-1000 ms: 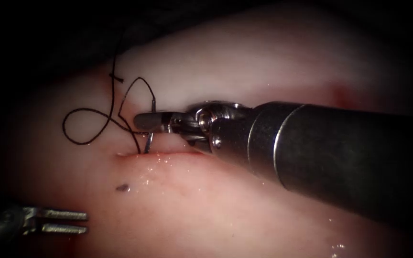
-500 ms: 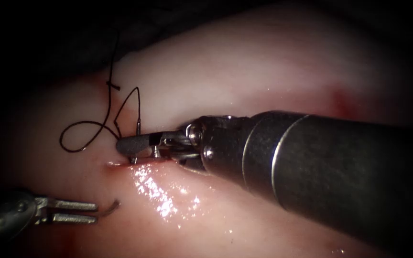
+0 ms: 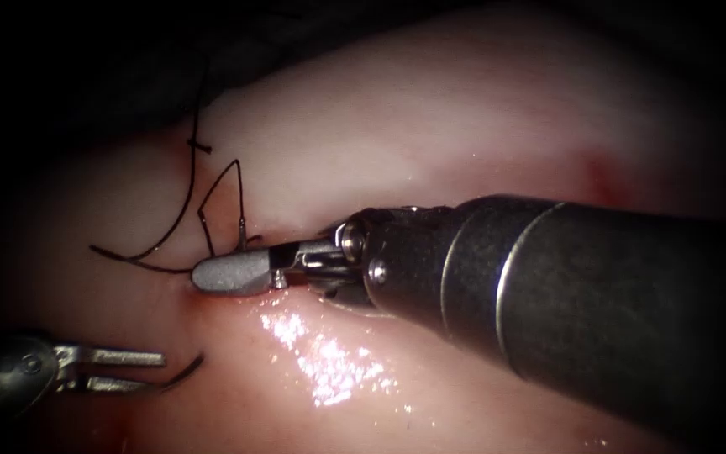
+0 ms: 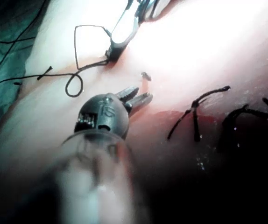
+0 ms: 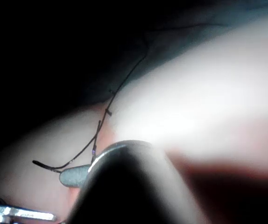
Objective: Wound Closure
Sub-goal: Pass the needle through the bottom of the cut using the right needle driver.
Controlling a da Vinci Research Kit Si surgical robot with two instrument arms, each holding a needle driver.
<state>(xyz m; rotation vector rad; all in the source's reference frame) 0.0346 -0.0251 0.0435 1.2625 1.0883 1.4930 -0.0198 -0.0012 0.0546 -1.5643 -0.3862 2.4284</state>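
You can make out one marking: on the dark round wrist housing of the left end effector, in the left wrist view, there are raised characters that look like "TS", though you cannot read them with certainty. Nothing else carries legible text.

I see the pale pink slab of pork-belly tissue carrying everything here. Directly on it lies the thin black suture thread, looping left of the cut's end, with glistening wet fluid just below the cut. In my left wrist view, short dark cut thread ends rest on its reddened surface.
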